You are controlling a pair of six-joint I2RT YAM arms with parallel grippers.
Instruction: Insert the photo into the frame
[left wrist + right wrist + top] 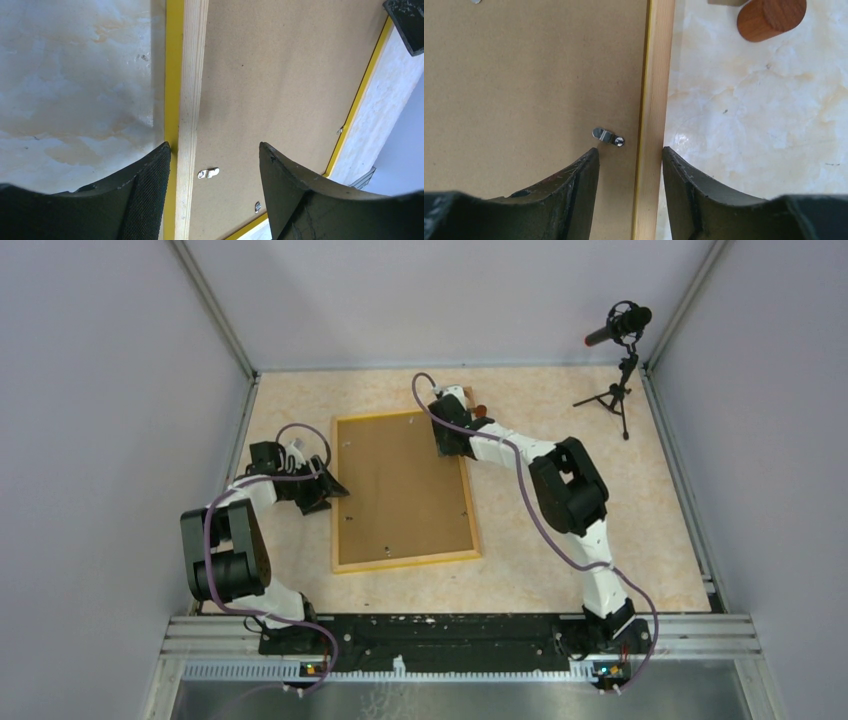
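Observation:
The frame point(405, 562) lies face down mid-table, a yellow-edged pale wood rectangle filled by a plain brown backing board point(400, 485). The photo is hidden. My left gripper point(335, 490) is at the frame's left side. In the left wrist view it point(214, 147) stands open astride the left rail point(192, 75), near a small metal turn clip point(208, 173). My right gripper point(448, 445) is at the frame's upper right edge. Its jaws point(630, 150) straddle the right rail point(656, 75), the outer finger against the wood and the inner one over the board by another clip point(608, 136).
A reddish-brown wooden cylinder point(771, 17) lies on the marbled tabletop just beyond the frame's far right corner, also seen in the top view point(478, 405). A microphone on a small tripod point(620, 330) stands at the back right. Grey walls enclose the table.

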